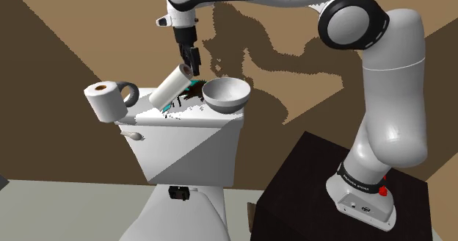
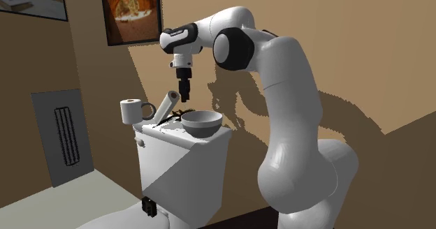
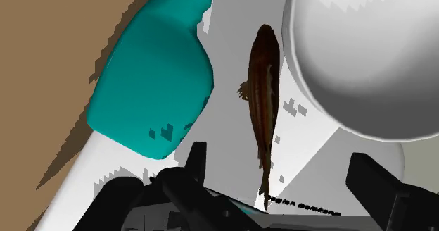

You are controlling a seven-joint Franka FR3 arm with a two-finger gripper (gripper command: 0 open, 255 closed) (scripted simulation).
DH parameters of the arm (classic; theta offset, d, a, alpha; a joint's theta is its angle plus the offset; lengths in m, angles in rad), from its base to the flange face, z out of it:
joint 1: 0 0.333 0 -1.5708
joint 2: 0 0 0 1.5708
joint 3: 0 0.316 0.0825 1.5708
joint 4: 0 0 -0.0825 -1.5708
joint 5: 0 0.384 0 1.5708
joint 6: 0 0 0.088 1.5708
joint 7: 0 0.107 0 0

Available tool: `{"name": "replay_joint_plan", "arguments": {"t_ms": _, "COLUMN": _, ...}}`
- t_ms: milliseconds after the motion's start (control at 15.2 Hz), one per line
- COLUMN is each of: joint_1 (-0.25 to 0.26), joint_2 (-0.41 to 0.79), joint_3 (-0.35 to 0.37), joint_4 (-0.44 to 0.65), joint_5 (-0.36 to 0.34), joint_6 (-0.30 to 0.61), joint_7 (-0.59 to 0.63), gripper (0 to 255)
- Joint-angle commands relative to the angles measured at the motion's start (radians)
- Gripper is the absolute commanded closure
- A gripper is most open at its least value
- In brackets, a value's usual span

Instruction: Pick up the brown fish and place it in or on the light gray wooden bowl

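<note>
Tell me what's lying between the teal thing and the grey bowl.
The brown fish, on the white tank lid, between the teal thing and the bowl; the wrist view shows it.

Both exterior views face the toilet tank (image 1: 183, 155), the second lower; wrist view close above.

- Location: home bathroom.
- White toilet tank (image 1: 187, 148) with a flush lever.
- Toilet paper roll (image 1: 103, 100) beside the tank.
- Framed picture (image 2: 131, 11) and vent grille (image 2: 63, 135) on the tan wall.
</note>
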Motion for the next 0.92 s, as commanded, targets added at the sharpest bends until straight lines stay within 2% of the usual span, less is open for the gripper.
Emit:
{"name": "replay_joint_plan", "arguments": {"t_ms": 0, "joint_1": -0.019, "joint_2": -0.022, "joint_3": 0.001, "joint_4": -0.063, "joint_5": 0.033, "joint_6": 0.043, "joint_7": -0.011, "gripper": 0}}
{"name": "replay_joint_plan", "arguments": {"t_ms": 396, "joint_1": -0.018, "joint_2": -0.037, "joint_3": 0.002, "joint_4": -0.161, "joint_5": 0.034, "joint_6": 0.125, "joint_7": -0.012, "gripper": 0}}
{"name": "replay_joint_plan", "arguments": {"t_ms": 858, "joint_1": -0.018, "joint_2": -0.037, "joint_3": 0.002, "joint_4": -0.161, "joint_5": 0.034, "joint_6": 0.125, "joint_7": -0.012, "gripper": 0}}
